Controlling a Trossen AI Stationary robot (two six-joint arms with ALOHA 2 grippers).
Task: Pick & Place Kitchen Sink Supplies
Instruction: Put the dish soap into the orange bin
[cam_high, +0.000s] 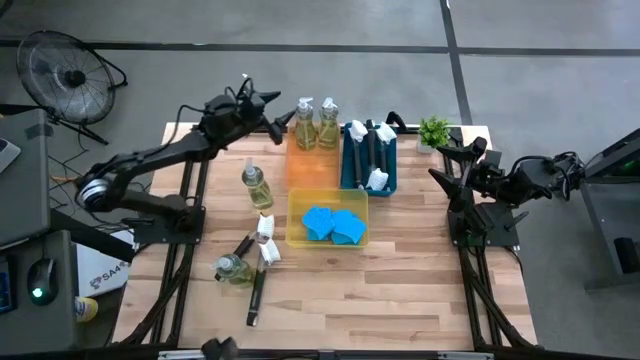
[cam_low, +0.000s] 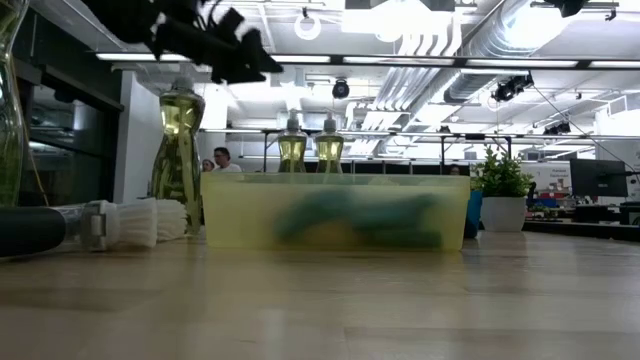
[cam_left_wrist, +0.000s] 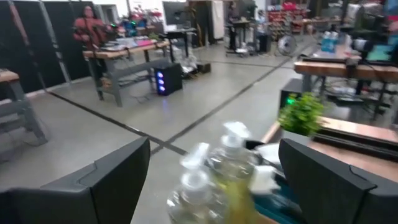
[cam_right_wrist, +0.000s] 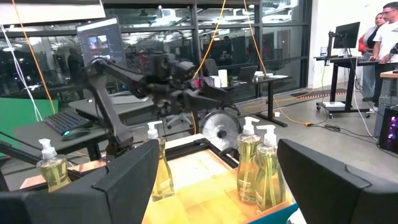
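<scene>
Your left gripper (cam_high: 275, 103), fingers apart and empty, hangs upper centre beside two soap bottles (cam_high: 316, 124) in the orange tray (cam_high: 312, 170); right gripper (cam_high: 447, 162), apart, waits right.

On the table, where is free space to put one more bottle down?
Bare wood lies along the near edge of the table, in front of the yellow tray, and right of it toward the right arm's base. It is crowded left of that tray, where bottles and brushes lie.
</scene>
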